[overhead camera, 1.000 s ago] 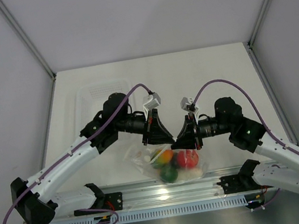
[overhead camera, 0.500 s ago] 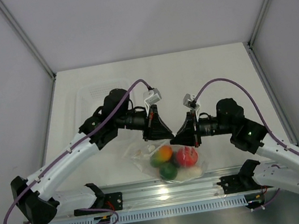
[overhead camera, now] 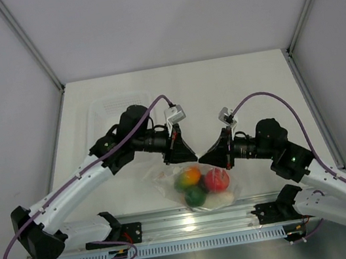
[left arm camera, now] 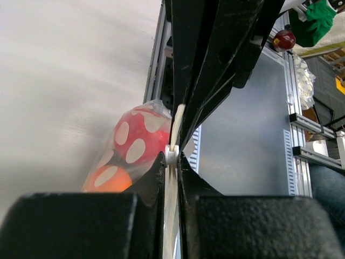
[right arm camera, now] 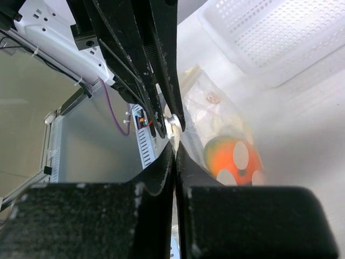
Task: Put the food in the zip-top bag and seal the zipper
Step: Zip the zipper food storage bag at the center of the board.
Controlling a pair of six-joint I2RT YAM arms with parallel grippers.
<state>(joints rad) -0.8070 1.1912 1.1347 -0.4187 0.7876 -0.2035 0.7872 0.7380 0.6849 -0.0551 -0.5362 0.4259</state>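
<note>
From above, two arms reach in from the near edge of the surface [overhead camera: 245, 84]. The left arm [overhead camera: 75, 182] and the right arm [overhead camera: 320, 174] bring their tips almost together over one zip-top bag [overhead camera: 168, 182], which sits close to the near edge, about midway between the left and right edges. Three pieces of food show clearly through the plastic: one orange-and-green mango [overhead camera: 188, 177], one red piece [overhead camera: 217, 180] and one green piece [overhead camera: 195, 197]. A pale shape low in the bag is too faint to name. One white perforated tray [overhead camera: 100, 108] stands towards the left edge in the far half of the surface, partly behind the left arm and apart from the bag. In the left wrist view, the left jaws are pinching the zipper [left arm camera: 171, 155], a thin pale strip caught between the two dark fingers [left arm camera: 81, 226]. The strip runs on into the right jaws directly ahead. Two pieces bulge in the plastic just left of the strip, the red one with pale spots and an orange one below it. In the right wrist view, the right jaws are pressed together on the same edge of the bag, tip to tip with the left jaws. One orange-and-green piece shows in the bag to their right, and the tray lies beyond it.
</note>
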